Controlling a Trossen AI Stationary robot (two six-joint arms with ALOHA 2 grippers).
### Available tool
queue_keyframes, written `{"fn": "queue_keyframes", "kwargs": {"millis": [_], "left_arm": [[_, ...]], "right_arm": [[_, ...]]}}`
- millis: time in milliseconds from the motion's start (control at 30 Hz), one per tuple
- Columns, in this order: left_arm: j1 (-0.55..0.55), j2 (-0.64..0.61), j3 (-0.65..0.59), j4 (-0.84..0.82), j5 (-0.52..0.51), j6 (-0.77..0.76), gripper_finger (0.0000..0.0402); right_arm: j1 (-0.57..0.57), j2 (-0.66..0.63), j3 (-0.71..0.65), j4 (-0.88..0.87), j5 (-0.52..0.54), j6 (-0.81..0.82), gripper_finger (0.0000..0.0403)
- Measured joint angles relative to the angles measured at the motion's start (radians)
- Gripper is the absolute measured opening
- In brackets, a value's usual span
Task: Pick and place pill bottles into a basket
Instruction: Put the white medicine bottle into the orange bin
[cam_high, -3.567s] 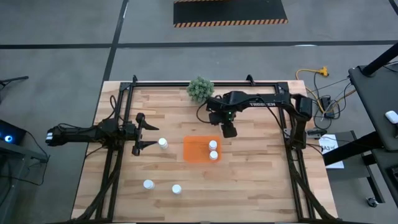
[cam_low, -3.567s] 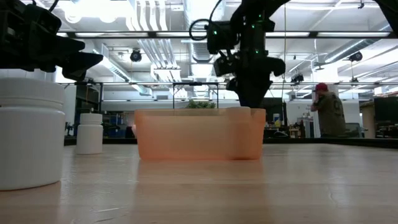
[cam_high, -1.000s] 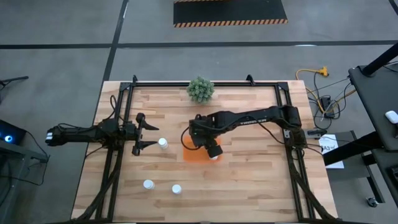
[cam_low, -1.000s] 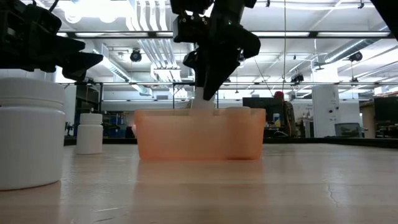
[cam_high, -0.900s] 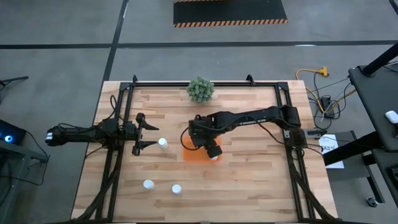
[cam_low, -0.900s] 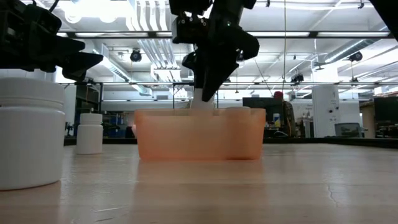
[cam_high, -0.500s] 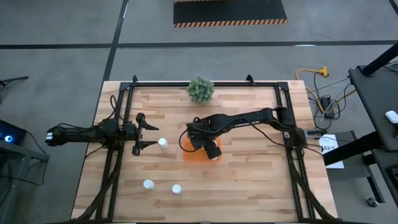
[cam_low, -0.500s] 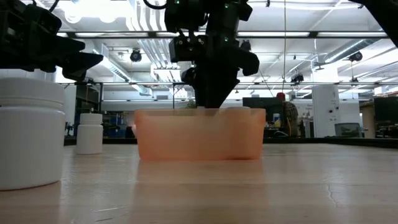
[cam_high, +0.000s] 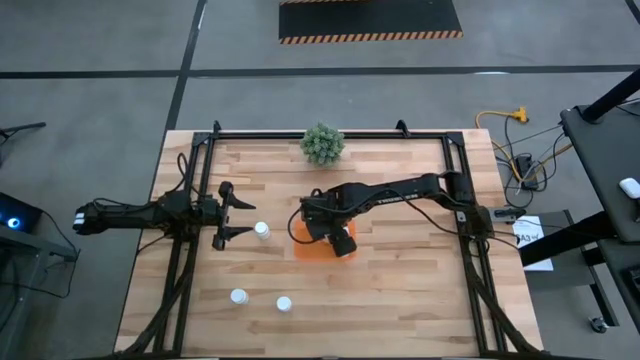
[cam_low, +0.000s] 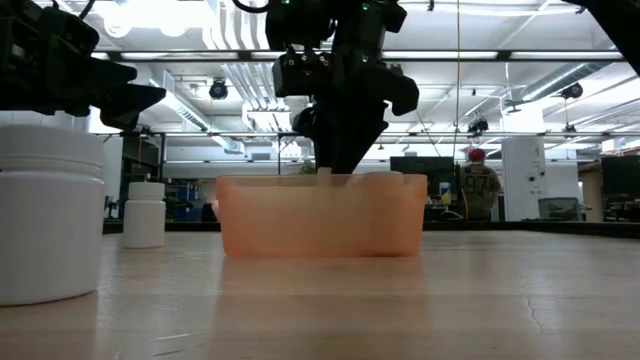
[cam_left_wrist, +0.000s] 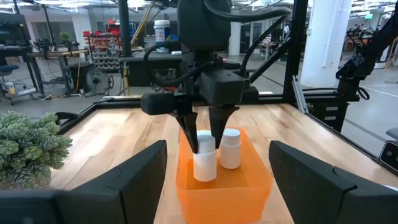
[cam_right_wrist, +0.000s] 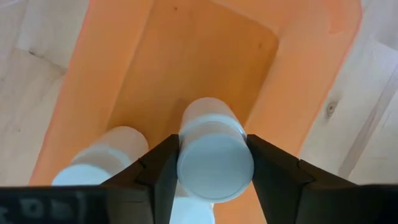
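Observation:
My right gripper (cam_high: 338, 240) hangs fingers-down over the orange basket (cam_high: 303, 246) at mid-table, shut on a white pill bottle (cam_left_wrist: 204, 155) that sits low inside it. Another bottle (cam_left_wrist: 231, 148) stands upright beside it in the basket. On the table, one bottle (cam_high: 261, 230) stands left of the basket and two bottles (cam_high: 238, 296) (cam_high: 283, 303) stand near the front edge. My left gripper (cam_high: 225, 212) waits open at the table's left, level, with nothing between its fingers. My right gripper has the bottle's white cap (cam_right_wrist: 214, 163) between its two fingers (cam_right_wrist: 158, 171), one on each side. The fingers come from above, pointing steeply down. The bottle stands upright with its lower end down inside the basket (cam_left_wrist: 261, 177), seemingly on the basket's floor.
A small green plant (cam_high: 322, 143) stands at the table's far edge, behind the basket. In the low view a bottle (cam_low: 45, 215) looms close at the left, with a second bottle (cam_low: 145, 212) farther back. A person stands in the room far behind the table.
My right gripper has moved across over the basket with the bottle. The bottle, which stood out above the basket's rim in the low view, has sunk below it and stays upright.

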Motion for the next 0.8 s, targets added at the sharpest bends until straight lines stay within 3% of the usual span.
{"fn": "queue_keyframes", "kwargs": {"millis": [400,800], "left_arm": [[0.0,0.0,0.0,0.0,0.0,0.0,0.0265],[0.0,0.0,0.0,0.0,0.0,0.0,0.0265]], "right_arm": [[0.0,0.0,0.0,-0.019,0.034,-0.023,0.0178],[0.0,-0.002,0.001,-0.017,0.035,-0.022,0.0217]]}}
